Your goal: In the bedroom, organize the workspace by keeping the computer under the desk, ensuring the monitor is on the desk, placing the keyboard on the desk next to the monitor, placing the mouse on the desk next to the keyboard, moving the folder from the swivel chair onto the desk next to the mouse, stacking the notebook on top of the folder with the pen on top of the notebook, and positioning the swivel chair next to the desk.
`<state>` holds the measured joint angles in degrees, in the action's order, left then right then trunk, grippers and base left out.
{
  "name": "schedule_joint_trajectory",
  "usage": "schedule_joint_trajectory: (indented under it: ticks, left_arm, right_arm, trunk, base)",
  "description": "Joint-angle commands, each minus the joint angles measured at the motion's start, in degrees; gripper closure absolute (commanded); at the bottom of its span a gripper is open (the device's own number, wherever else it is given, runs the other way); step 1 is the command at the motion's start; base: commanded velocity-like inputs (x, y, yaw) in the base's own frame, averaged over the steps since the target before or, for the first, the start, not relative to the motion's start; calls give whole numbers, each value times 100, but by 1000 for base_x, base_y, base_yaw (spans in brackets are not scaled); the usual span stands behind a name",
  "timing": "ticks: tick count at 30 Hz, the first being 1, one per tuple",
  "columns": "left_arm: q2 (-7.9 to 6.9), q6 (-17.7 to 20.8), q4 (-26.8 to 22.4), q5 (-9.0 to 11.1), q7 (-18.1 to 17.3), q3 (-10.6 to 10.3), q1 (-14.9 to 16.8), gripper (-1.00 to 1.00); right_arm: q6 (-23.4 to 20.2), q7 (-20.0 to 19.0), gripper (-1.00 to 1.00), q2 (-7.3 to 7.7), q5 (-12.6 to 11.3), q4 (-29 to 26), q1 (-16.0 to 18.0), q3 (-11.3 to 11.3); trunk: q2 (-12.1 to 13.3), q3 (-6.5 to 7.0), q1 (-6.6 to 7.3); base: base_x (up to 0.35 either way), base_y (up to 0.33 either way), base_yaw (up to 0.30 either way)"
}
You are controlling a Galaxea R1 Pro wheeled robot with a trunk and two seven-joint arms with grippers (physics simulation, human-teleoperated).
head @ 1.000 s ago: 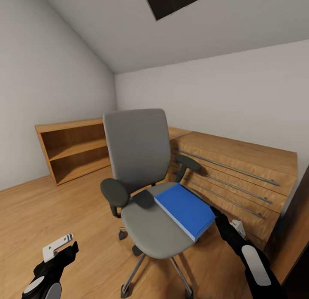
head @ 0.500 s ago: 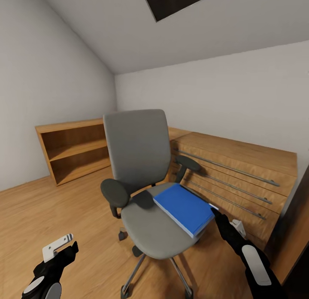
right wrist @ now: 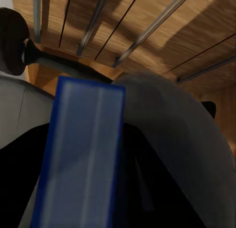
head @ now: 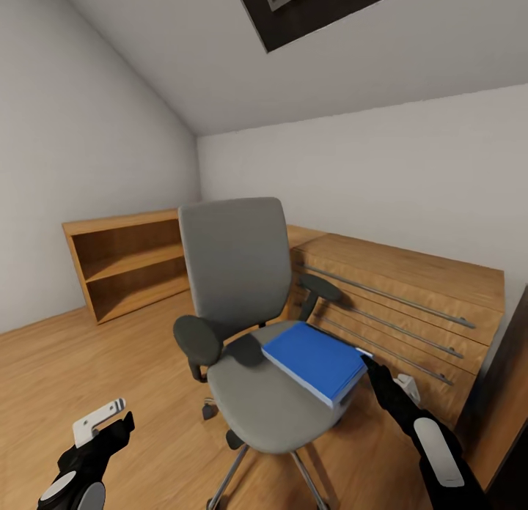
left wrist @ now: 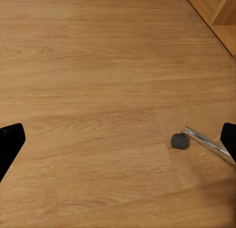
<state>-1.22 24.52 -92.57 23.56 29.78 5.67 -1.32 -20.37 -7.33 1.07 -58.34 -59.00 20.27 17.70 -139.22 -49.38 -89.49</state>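
The grey swivel chair [head: 235, 268] stands in the middle of the wooden floor, facing me. The bright blue folder [head: 314, 360] lies on the right side of its seat, its near corner hanging past the seat edge. My right gripper [head: 370, 365] is at that right corner. In the right wrist view the folder [right wrist: 81, 154] runs edge-on between the two black fingers [right wrist: 19, 179], which are shut on it. My left gripper [head: 103, 422] hangs low at the left, open, above bare floor, with a chair caster [left wrist: 180, 140] ahead of it.
A light wooden drawer chest [head: 411, 290] with long metal rails stands close behind and right of the chair. An open wooden shelf [head: 125, 264] lines the left wall. A dark panel [head: 506, 393] edges the far right. A skylight [head: 308, 4] sits in the sloped ceiling.
The head view has tilted upward, so the chair sits lower in the picture. The folder has risen slightly relative to the seat, with my right gripper at its corner. The left arm is unchanged.
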Motion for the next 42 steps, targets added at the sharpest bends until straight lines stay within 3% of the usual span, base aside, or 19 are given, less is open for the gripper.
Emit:
schedule_joint_trajectory:
  ticks: [1,16,24,31,42]
  left_arm:
    - [-2,12,-12,52,37,-4,1,-100]
    - [-3,18,-13,52,36,-4,1,-100]
    - [-9,18,-10,52,36,-4,1,-100]
    - [-10,25,-7,52,36,-4,1,-100]
    - [-3,26,-1,60,36,-4,1,-100]
  right_arm:
    - [-35,-23,100,-2,-28,-6,3,14]
    - [-29,-67,100,-9,-28,-35,3,-11]
    - [-29,-60,100,-27,-12,-551,3,-48]
    - [-29,-40,100,-28,27,-1191,-114,-628]
    - [-65,-1,100,-31,-12,-2408,-726,-948]
  trunk:
    - [39,14,23]
    - [641,283,353]
    - [962,426,529]
    - [1242,552,682]
    - [1684,750,924]
  base:
    - [0,0,0]
    - [-246,0,0]
    - [-336,0,0]
    - [-99,0,0]
    - [-2,0,0]
